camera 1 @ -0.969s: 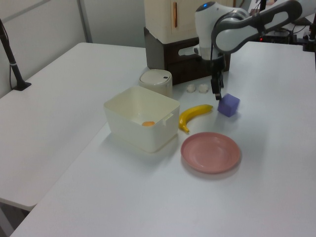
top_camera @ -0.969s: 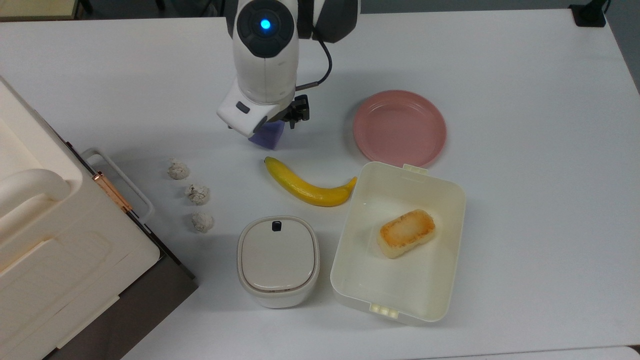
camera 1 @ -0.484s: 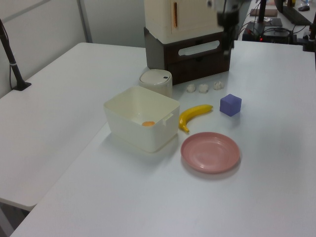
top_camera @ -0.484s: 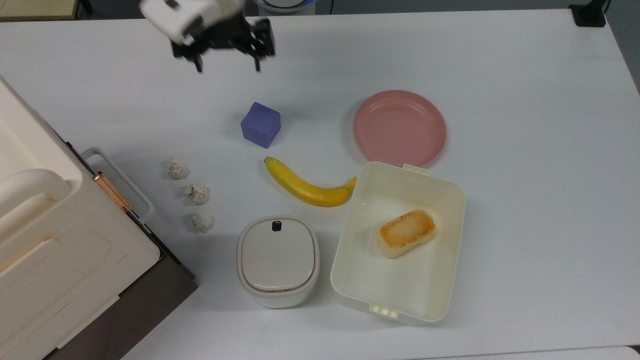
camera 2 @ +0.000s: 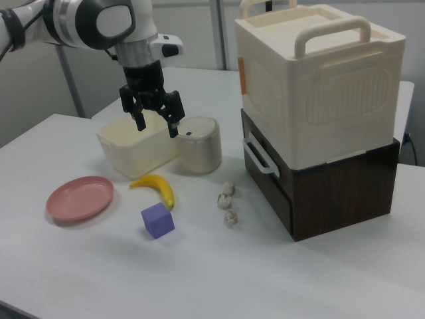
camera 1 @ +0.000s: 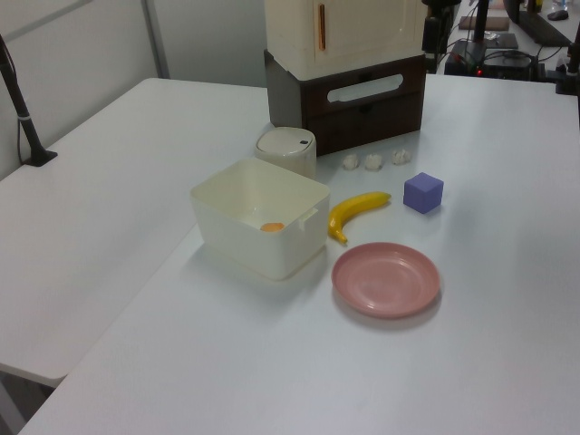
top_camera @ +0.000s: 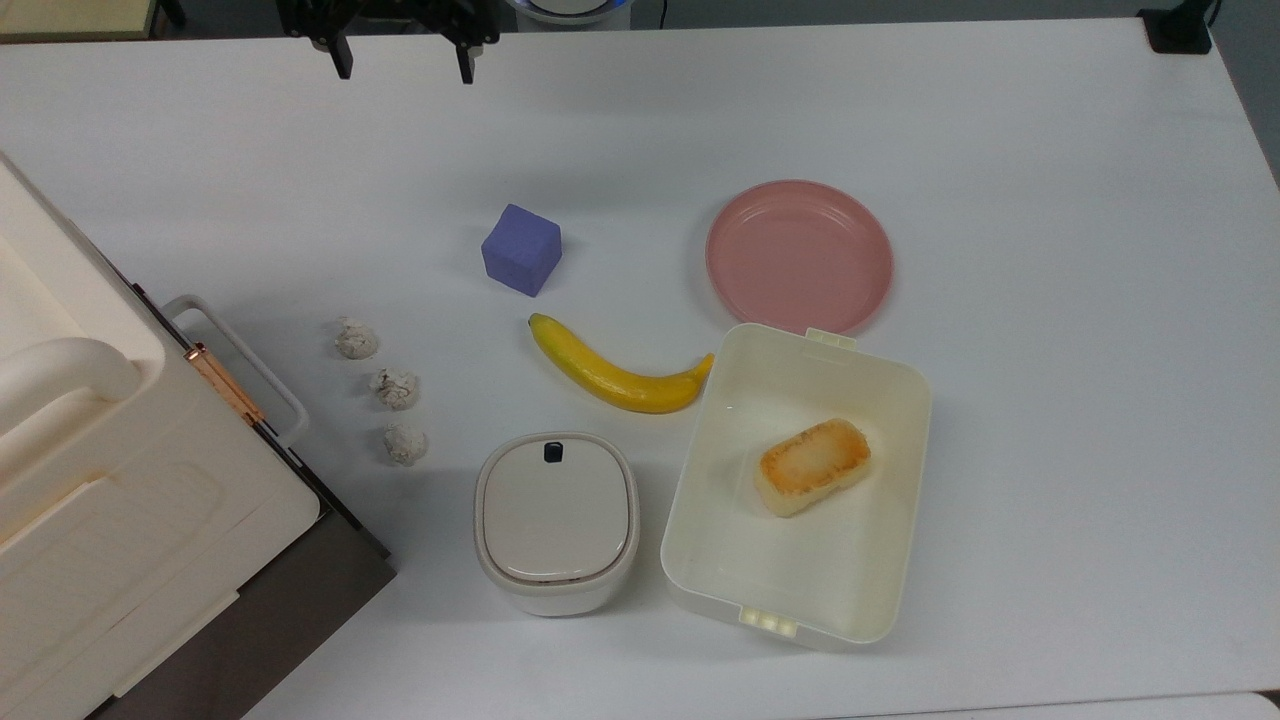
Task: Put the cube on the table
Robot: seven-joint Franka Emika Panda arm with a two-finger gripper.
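Observation:
The blue-purple cube (top_camera: pixel 521 249) (camera 1: pixel 423 192) (camera 2: pixel 157 220) rests alone on the white table (top_camera: pixel 1050 250) (camera 1: pixel 507 272) (camera 2: pixel 99 279), between the pink plate and the three crumpled balls. My gripper (top_camera: pixel 402 58) (camera 2: pixel 157 124) hangs open and empty, high above the table. In the top view it is at the upper edge, well away from the cube. Its two black fingers (camera 2: pixel 140 121) stand wide apart.
A pink plate (top_camera: pixel 799 256) (camera 1: pixel 387 279) (camera 2: pixel 80 197) and a yellow banana (top_camera: pixel 617 371) (camera 2: pixel 157 187) lie near the cube. A cream box (top_camera: pixel 797 485) holds a toasted bread block (top_camera: pixel 812 465). A lidded white pot (top_camera: pixel 556 519), three crumpled balls (top_camera: pixel 378 390) and a cream-and-brown cabinet (camera 2: pixel 319 119) stand nearby.
The gripper let go of the cube, rose from it and swung away toward the top view's upper left. The cube stayed where it was set down.

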